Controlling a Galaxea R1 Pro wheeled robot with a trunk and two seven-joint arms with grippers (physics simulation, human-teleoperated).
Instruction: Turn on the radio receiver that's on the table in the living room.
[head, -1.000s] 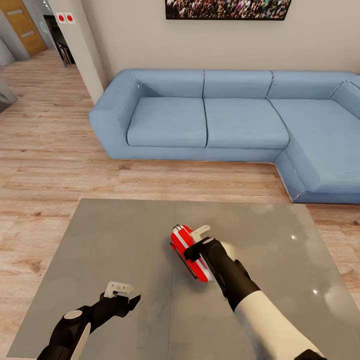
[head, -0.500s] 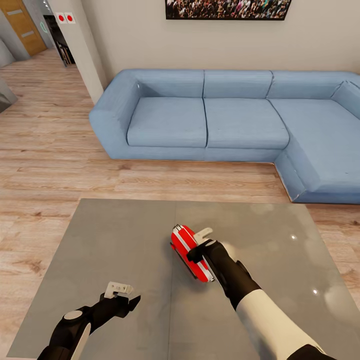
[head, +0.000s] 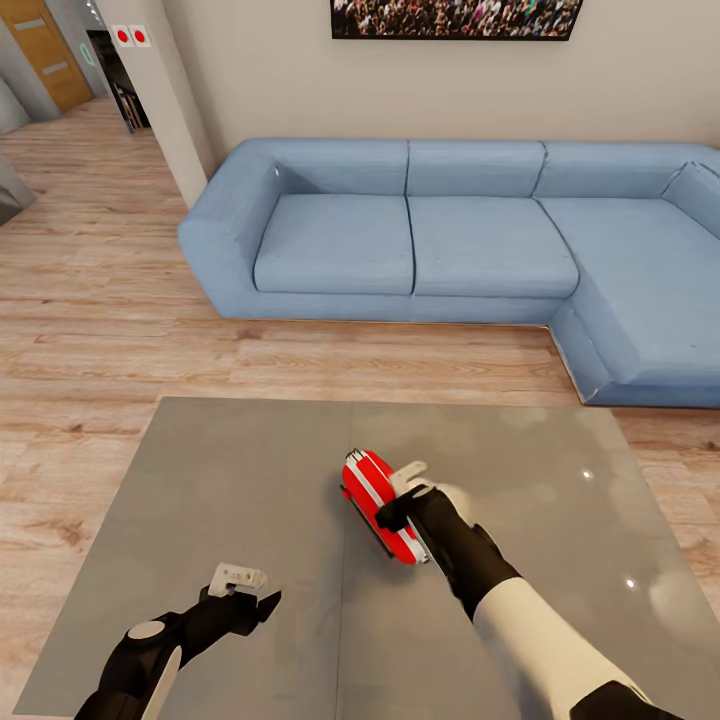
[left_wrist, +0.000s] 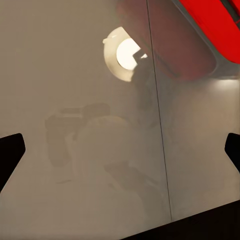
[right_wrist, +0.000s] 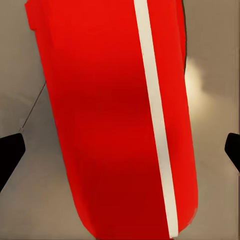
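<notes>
The red radio receiver (head: 368, 482) with its white-silver band lies near the middle of the glossy grey table (head: 220, 470). My right gripper (head: 398, 492) hovers right over it, open, with one white finger past the radio's right side and a dark one over its near part. In the right wrist view the radio (right_wrist: 100, 100) lies between the spread fingertips, which stand clear of its sides. My left gripper (head: 250, 590) is open above the table's near left part, with nothing between its fingers. The left wrist view catches the radio (left_wrist: 210, 20) at one corner.
A light blue L-shaped sofa (head: 450, 240) stands beyond the table, wrapping round at the right. A strip of light wood floor (head: 120, 340) separates them. A framed crowd photo (head: 455, 18) hangs on the beige wall. A hallway opens at the far left.
My right gripper has shifted slightly toward me and to the right over the radio. The radio, the left arm and the camera have stayed put.
</notes>
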